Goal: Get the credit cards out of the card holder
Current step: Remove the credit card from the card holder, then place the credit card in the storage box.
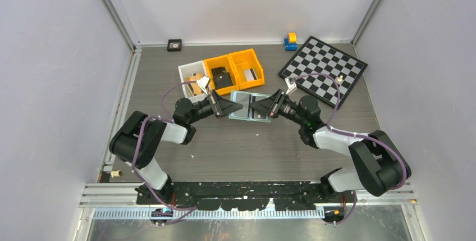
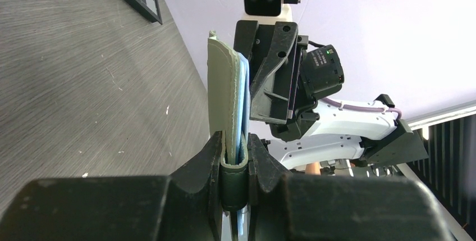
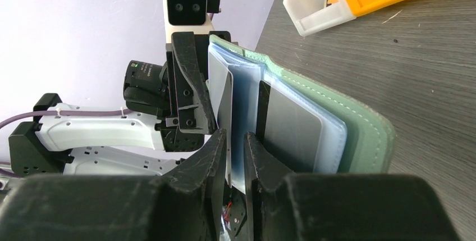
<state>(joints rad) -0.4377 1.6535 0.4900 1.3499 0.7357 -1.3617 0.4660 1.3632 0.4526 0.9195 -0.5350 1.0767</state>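
The pale green card holder point(image 1: 247, 107) hangs open above the table between my two grippers. My left gripper point(image 1: 227, 106) is shut on its folded green edge, which shows edge-on in the left wrist view point(image 2: 223, 95) with the blue sleeves beside it. My right gripper point(image 1: 260, 108) faces it from the right. In the right wrist view the holder point(image 3: 359, 123) is fanned open, and my right gripper point(image 3: 236, 151) is closing on a grey credit card point(image 3: 219, 83) and its blue sleeve point(image 3: 245, 106). Another grey card point(image 3: 292, 128) sits in the following sleeve.
A white bin point(image 1: 191, 77) and two orange bins point(image 1: 222, 72) point(image 1: 248, 66) stand behind the holder, with cards inside. The checkerboard point(image 1: 324, 68) lies at the back right, a blue-and-yellow toy point(image 1: 290, 41) behind it. A small black square point(image 1: 174, 45) sits at the back wall.
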